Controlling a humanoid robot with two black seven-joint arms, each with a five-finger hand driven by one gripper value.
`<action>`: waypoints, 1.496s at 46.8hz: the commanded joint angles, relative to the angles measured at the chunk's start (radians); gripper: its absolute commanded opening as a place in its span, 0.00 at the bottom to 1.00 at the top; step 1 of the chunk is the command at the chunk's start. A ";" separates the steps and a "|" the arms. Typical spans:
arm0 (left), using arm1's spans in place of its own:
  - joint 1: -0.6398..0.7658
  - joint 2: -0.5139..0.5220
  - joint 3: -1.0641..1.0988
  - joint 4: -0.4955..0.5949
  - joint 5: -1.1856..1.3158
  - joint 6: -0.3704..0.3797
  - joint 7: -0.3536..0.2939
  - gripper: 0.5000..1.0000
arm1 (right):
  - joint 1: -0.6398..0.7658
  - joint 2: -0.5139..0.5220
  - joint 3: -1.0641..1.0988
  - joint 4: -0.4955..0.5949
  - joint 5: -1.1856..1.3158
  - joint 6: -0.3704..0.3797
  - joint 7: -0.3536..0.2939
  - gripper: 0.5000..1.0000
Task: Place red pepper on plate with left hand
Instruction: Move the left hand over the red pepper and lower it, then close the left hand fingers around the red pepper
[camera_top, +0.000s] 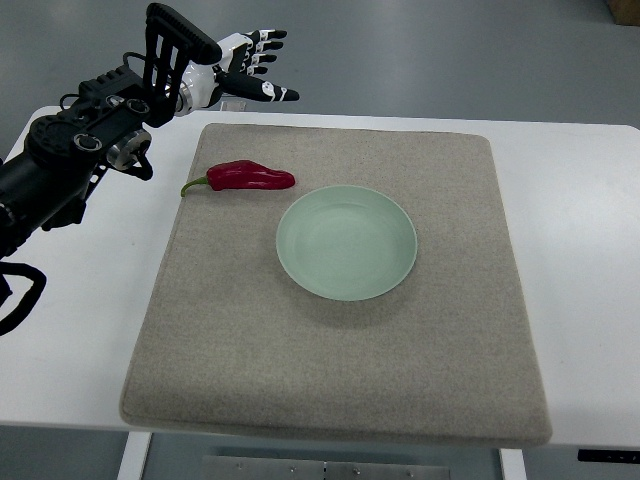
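Glossy red pepper lies lengthwise left-right on coarse felt mat, green stem pointing left, beside smooth round plate; left hand hovers, fingers spread.

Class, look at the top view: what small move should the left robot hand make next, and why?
Probably lower the left robot hand toward you onto the red pepper. Its fingers are spread and hold nothing, hovering past the far edge of the mat, while the pepper lies on the mat just left of the empty green plate.
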 joint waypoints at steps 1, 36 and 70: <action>0.000 0.038 0.006 -0.030 0.094 -0.050 0.000 0.97 | 0.000 0.000 0.000 0.000 0.000 0.000 0.000 0.86; -0.021 0.184 0.083 -0.237 0.666 -0.206 -0.027 0.98 | 0.000 0.000 0.000 0.000 0.000 0.000 0.000 0.86; 0.018 0.151 0.129 -0.233 0.654 -0.176 -0.027 0.96 | 0.000 0.000 0.000 0.000 0.000 0.000 0.000 0.86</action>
